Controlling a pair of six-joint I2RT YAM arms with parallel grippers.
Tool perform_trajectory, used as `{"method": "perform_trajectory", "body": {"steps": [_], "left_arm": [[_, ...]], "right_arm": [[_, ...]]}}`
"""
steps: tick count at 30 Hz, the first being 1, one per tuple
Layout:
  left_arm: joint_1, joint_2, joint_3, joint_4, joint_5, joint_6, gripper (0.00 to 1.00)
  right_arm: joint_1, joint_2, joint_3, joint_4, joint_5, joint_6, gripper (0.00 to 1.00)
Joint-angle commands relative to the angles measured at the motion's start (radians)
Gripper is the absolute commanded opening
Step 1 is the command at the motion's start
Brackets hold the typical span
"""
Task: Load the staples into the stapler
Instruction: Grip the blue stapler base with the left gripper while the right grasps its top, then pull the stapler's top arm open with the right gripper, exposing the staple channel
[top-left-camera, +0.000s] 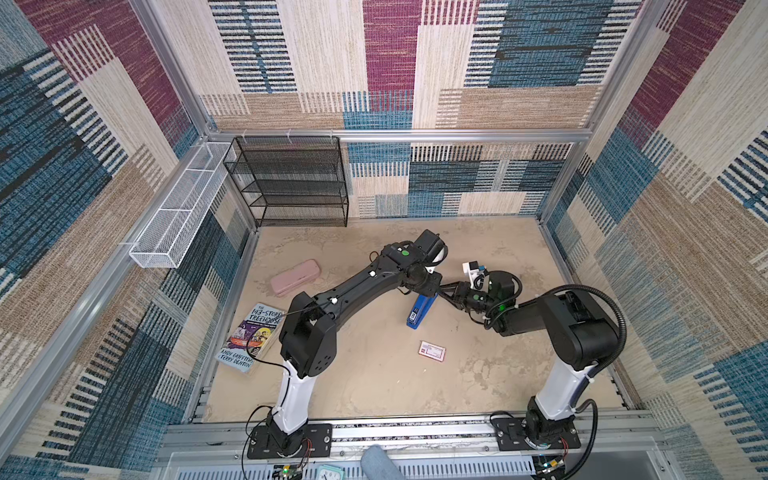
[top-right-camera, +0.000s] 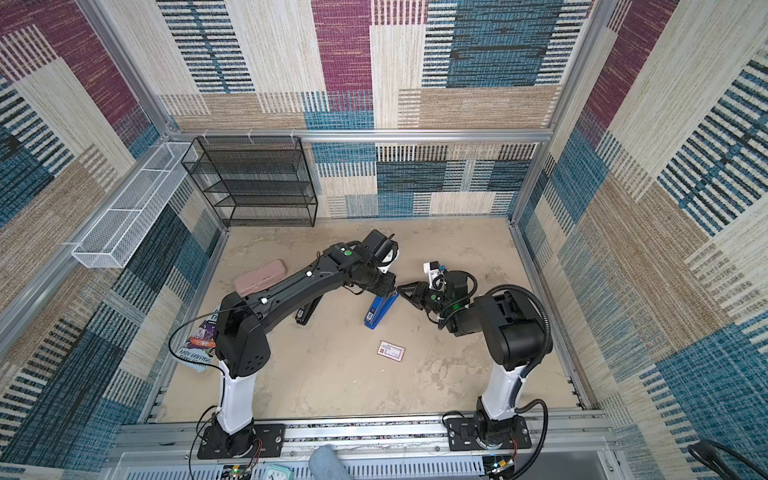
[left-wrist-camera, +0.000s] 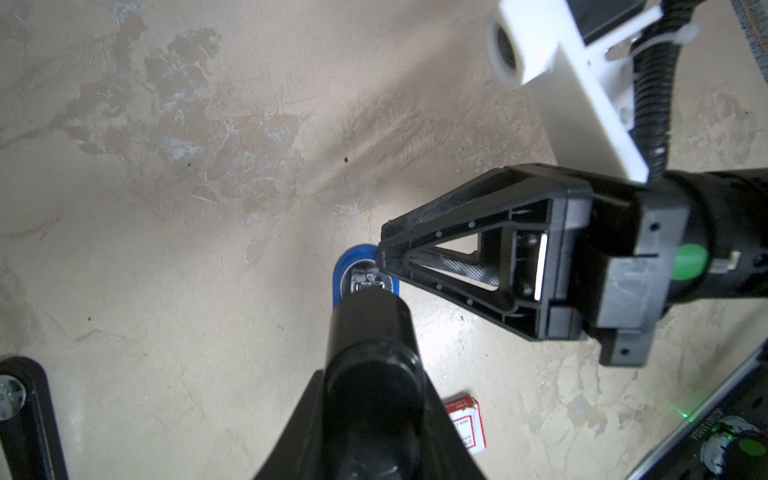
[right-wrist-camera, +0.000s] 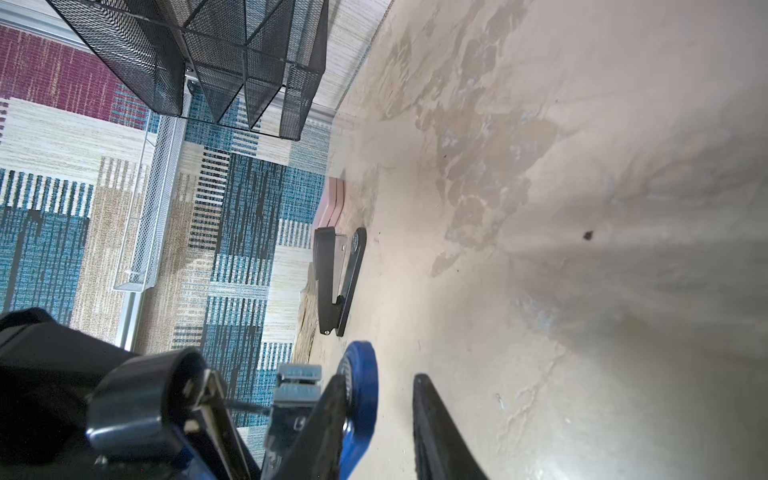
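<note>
The left pincer is clamping the raised black lid of the blue stapler. The right pincer is keeping its jaws partly apart, with one finger touching the stapler's front end and the other standing clear. The staples box is lying on the tabletop, well apart from both pincers and nearer the arm bases.
</note>
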Motion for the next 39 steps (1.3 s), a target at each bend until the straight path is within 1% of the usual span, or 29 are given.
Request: {"method": "perform_trajectory", "body": {"steps": [1,5,8,10,12,14,19,24,32,39], "left_arm": [[-0.003,-0.021,-0.008,0.062,0.002,-0.016,0.0],[-0.006,-0.031,-0.025,0.084,-0.001,-0.023,0.0],[-0.009,-0.042,-0.035,0.099,-0.001,-0.027,0.0],[-0.011,-0.053,-0.046,0.11,-0.002,-0.027,0.0],[-0.012,-0.066,-0.057,0.114,-0.012,-0.027,0.0],[-0.012,-0.09,-0.083,0.125,-0.027,-0.023,0.0],[-0.012,-0.194,-0.203,0.188,-0.088,-0.019,0.0],[-0.012,-0.295,-0.32,0.243,-0.122,-0.018,0.0],[-0.011,-0.443,-0.507,0.343,-0.165,-0.014,0.0],[-0.012,-0.559,-0.695,0.475,-0.191,-0.003,0.0]], "right_arm": [[0.005,0.006,-0.001,0.084,-0.047,0.033,0.33],[0.009,0.025,-0.001,0.142,-0.08,0.071,0.31],[0.01,0.042,-0.005,0.18,-0.091,0.097,0.26],[0.01,0.046,-0.006,0.189,-0.091,0.101,0.18],[0.008,0.05,-0.001,0.183,-0.088,0.098,0.08],[0.008,0.058,0.007,0.173,-0.081,0.097,0.05],[-0.001,0.084,0.032,0.159,-0.062,0.096,0.01],[-0.015,0.11,0.064,0.159,-0.049,0.108,0.0],[-0.045,0.166,0.105,0.201,-0.03,0.16,0.0],[-0.081,0.22,0.119,0.277,-0.023,0.211,0.0]]}}
